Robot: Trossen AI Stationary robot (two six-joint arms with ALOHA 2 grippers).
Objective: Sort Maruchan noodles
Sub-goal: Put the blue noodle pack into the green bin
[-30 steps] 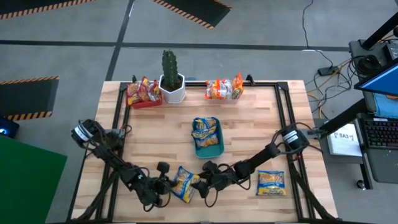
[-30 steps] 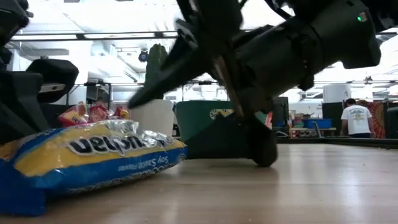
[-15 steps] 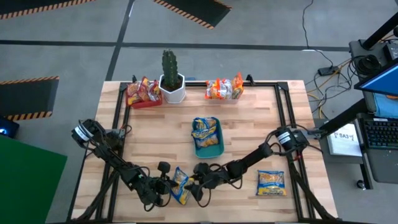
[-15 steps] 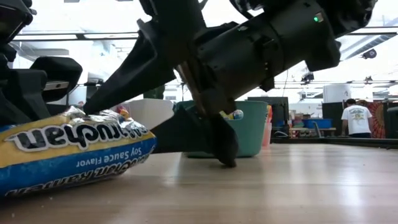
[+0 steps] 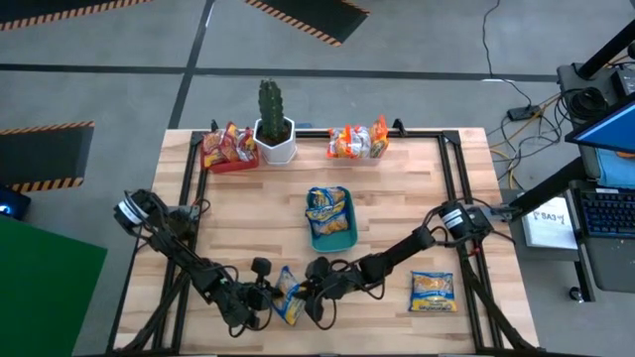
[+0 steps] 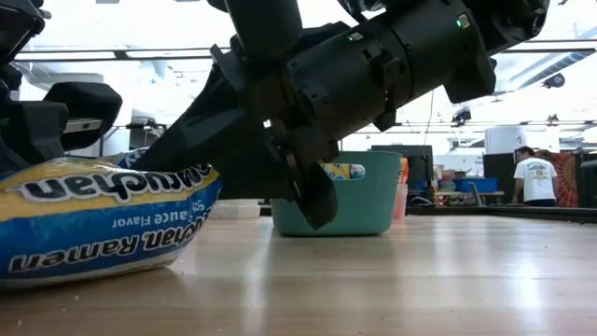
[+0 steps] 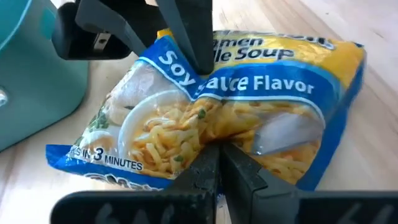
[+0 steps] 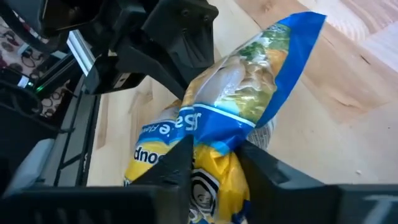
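Note:
A yellow-blue Maruchan noodle packet (image 5: 287,296) stands tipped up near the table's front edge, between my two grippers. My left gripper (image 5: 263,298) is shut on its left side. My right gripper (image 5: 314,294) is closed on its right side. The low view shows the packet (image 6: 93,224) at the left, with my right gripper (image 6: 303,177) beside it. More yellow-blue packets lie in the teal tray (image 5: 316,236). One more packet (image 5: 434,292) lies flat at the front right. My left gripper pinches the crumpled middle of the packet's near long edge (image 7: 214,142) between its two shut fingers, coming about level from the table's left. The packet stands tilted up, its lower edge (image 6: 103,276) down at the tabletop. My right gripper pinches the packet's opposite side (image 8: 214,152) between its two fingers (image 8: 180,163), coming low from the table's right. In the left wrist view one finger (image 7: 194,43) presses into the blue band, and the wrapper puckers there.
A cactus in a white pot (image 5: 273,127) stands at the back. A red tray (image 5: 230,151) of packets is to its left. Orange packets (image 5: 355,142) stand to its right. Black rails (image 5: 451,169) frame the table, with bare wood at the left.
My right gripper has moved toward the table's left edge, up to the packet, and shut on its right side. The packet, which lay flatter, has been tipped up and squeezed narrower between the two grippers.

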